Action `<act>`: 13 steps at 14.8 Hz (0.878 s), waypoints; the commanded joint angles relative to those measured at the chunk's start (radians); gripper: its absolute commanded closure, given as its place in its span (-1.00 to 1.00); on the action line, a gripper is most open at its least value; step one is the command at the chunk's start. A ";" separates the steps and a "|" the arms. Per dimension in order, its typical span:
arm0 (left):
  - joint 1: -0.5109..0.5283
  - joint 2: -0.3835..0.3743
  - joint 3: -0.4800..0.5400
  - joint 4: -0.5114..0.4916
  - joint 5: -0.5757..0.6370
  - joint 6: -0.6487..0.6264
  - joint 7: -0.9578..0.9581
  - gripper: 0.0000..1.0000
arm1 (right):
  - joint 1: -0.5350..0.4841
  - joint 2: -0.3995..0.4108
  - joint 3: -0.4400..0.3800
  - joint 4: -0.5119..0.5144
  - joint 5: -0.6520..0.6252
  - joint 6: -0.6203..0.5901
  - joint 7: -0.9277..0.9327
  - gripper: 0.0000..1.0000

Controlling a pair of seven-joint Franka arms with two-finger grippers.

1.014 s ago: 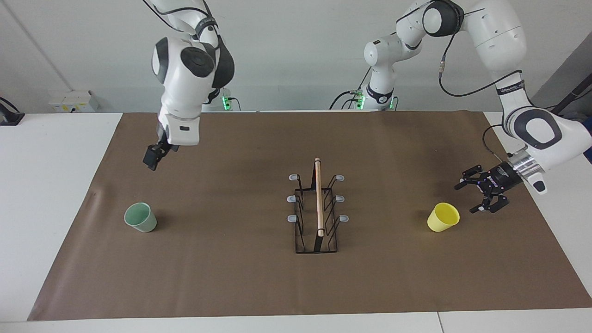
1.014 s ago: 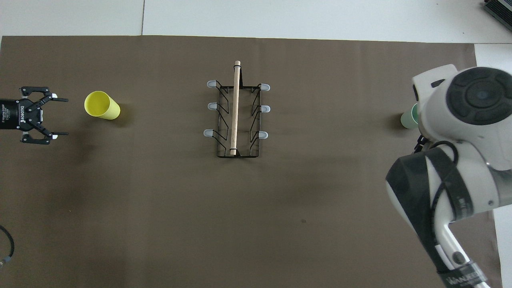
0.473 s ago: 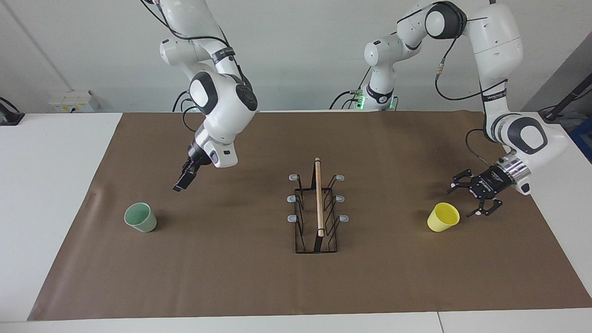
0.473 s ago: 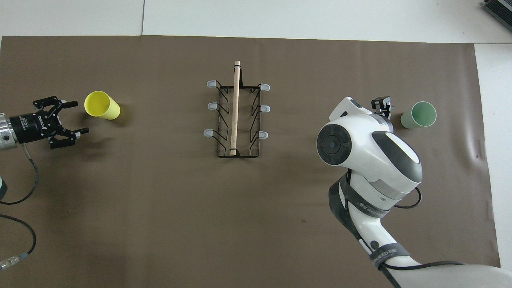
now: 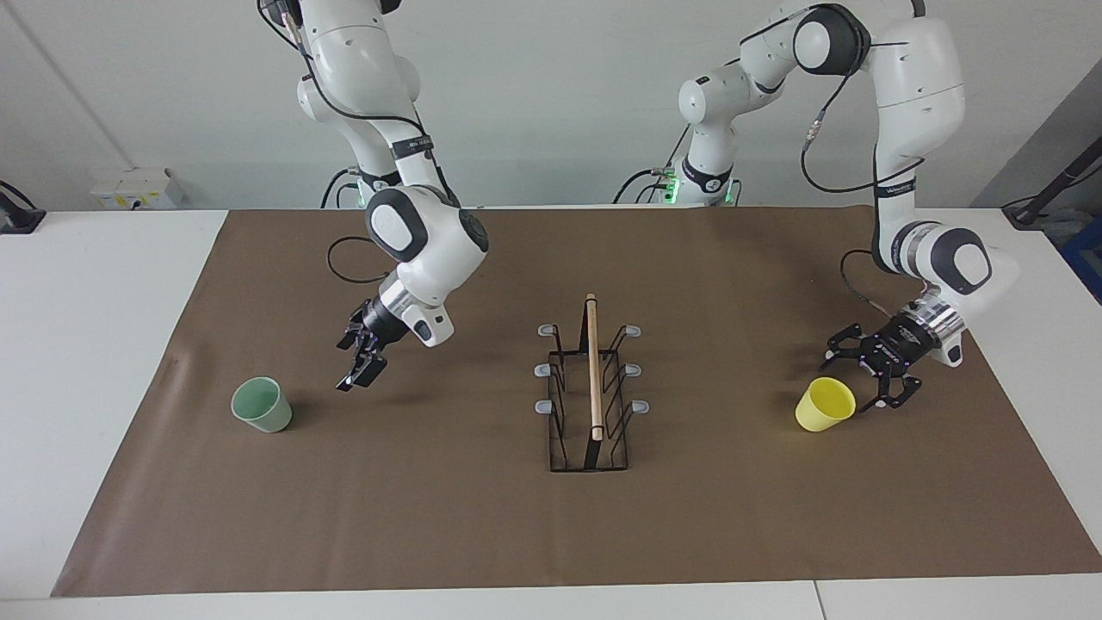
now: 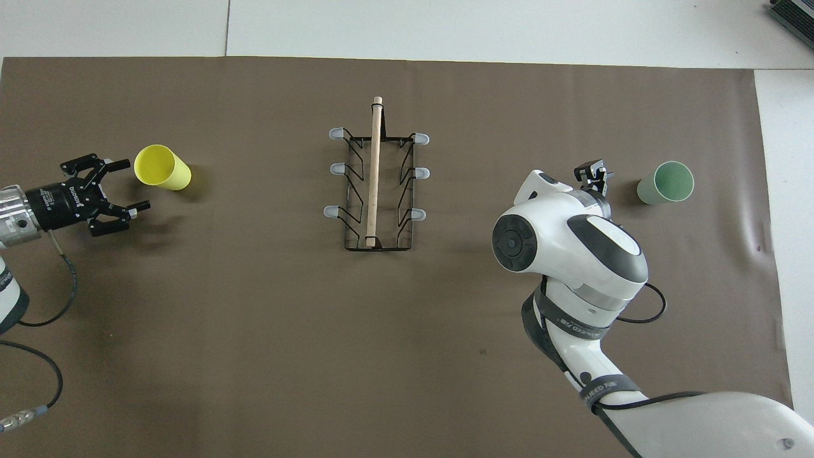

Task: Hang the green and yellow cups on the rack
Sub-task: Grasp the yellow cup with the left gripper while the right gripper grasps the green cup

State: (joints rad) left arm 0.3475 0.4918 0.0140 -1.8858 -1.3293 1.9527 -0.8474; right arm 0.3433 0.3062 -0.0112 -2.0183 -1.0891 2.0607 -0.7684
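The pale green cup (image 5: 261,405) stands open side up on the brown mat toward the right arm's end (image 6: 665,182). The yellow cup (image 5: 825,405) stands toward the left arm's end (image 6: 162,167). The black wire rack (image 5: 591,387) with its wooden rod stands between them at mid-table (image 6: 375,184), with nothing on its prongs. My right gripper (image 5: 351,368) is open and empty, low over the mat between rack and green cup, apart from the cup (image 6: 594,173). My left gripper (image 5: 857,377) is open, close beside the yellow cup's rim and not around it (image 6: 133,184).
The brown mat (image 5: 430,517) covers most of the white table. The right arm's wrist (image 6: 572,242) hangs over the mat between rack and green cup. A cable (image 6: 38,305) trails from the left arm.
The right arm has swung in and down, bringing its gripper low beside the green cup. The left gripper has moved closer to the yellow cup. Cups and rack have not moved.
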 commanded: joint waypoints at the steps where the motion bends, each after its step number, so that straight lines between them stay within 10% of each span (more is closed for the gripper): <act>1: 0.031 0.033 -0.029 -0.007 -0.048 0.015 0.057 -1.00 | -0.007 0.027 0.004 -0.013 -0.060 0.050 -0.019 -1.00; 13: 0.033 0.067 -0.074 -0.010 -0.186 0.020 0.191 -1.00 | -0.161 0.067 0.002 -0.049 -0.325 0.251 0.070 -1.00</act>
State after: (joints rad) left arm 0.3729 0.5545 -0.0461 -1.8868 -1.4798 1.9552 -0.6900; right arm 0.1922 0.3686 -0.0145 -2.0616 -1.3743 2.2917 -0.7339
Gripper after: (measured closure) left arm 0.000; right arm 0.000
